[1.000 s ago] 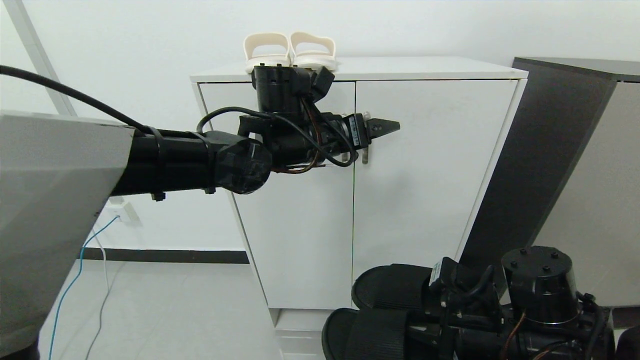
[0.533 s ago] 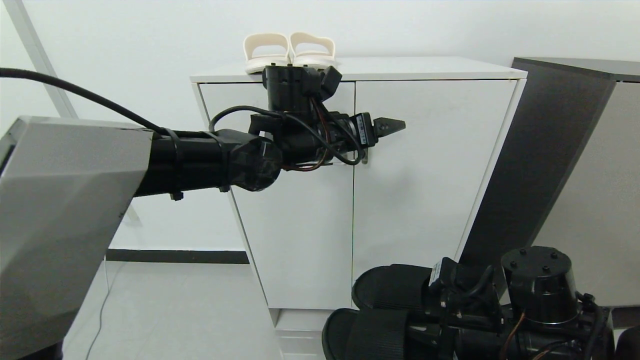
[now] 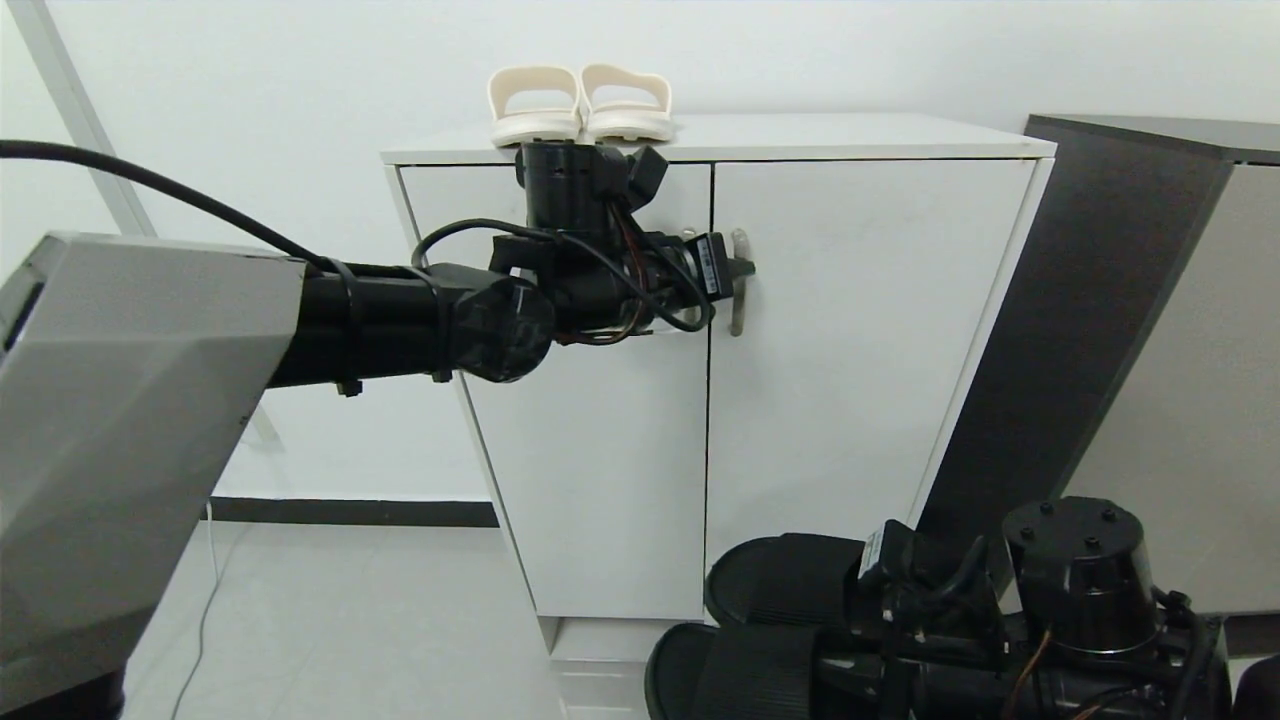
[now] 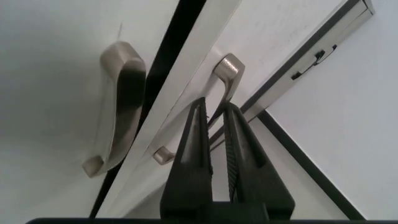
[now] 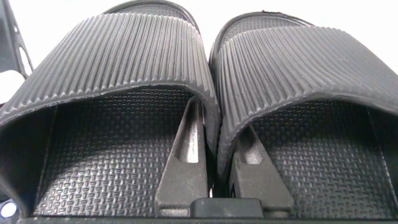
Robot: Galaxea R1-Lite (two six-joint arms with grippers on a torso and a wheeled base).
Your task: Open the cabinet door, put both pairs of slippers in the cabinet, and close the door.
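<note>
At the closed cabinet doors (image 3: 830, 380) left gripper (image 4: 214, 107) sits closed on the right door's handle, right gripper (image 5: 221, 121) pinches black slippers (image 5: 124, 56)

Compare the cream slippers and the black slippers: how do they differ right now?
The cream slippers sit free on top of the cabinet. The black slippers are held low in front of it by the right gripper, one finger inside each. The cream straps look smooth, while the black straps are ribbed. Shared: both are slide pairs, side by side, outside the cabinet.
</note>
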